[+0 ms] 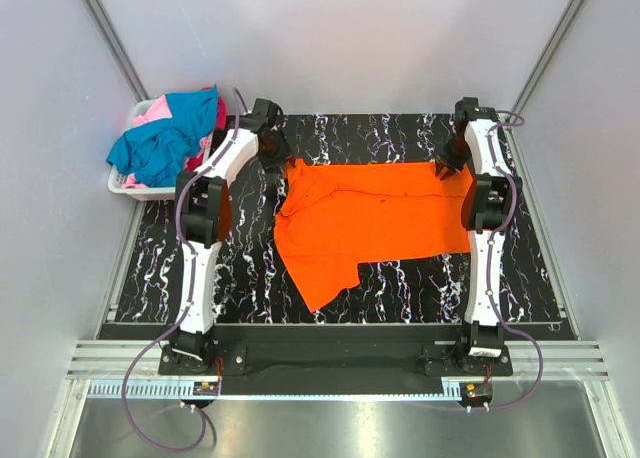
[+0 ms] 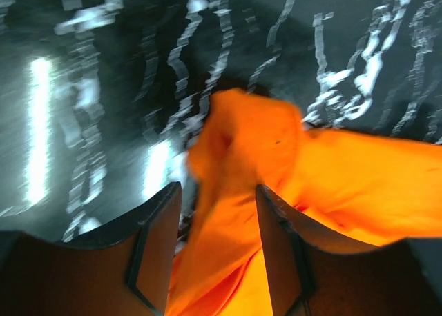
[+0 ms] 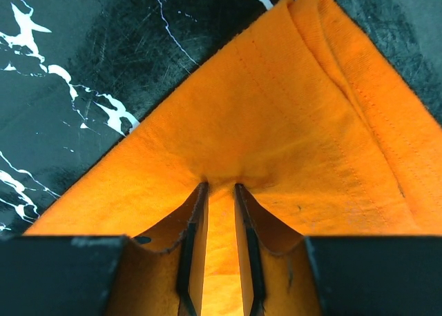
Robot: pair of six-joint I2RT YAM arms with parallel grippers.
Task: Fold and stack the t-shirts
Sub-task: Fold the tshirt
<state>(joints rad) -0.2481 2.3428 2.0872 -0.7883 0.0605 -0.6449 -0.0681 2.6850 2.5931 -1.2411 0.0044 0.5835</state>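
The orange t-shirt (image 1: 370, 223) lies across mid-frame, long axis left-right. Now the right gripper (image 3: 221, 185) pinches its upper-right corner; the left gripper (image 2: 218, 186) straddles bunched cloth at the upper-left corner, grip unclear. Each arm sits nearest its own end.

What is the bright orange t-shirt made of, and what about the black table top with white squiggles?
The bright orange t-shirt looks like soft matte knit cloth, maybe cotton: it creases, and stitched hem lines show. The black table top with white squiggles looks like marble, but may be a printed sheet; its smooth face shines.
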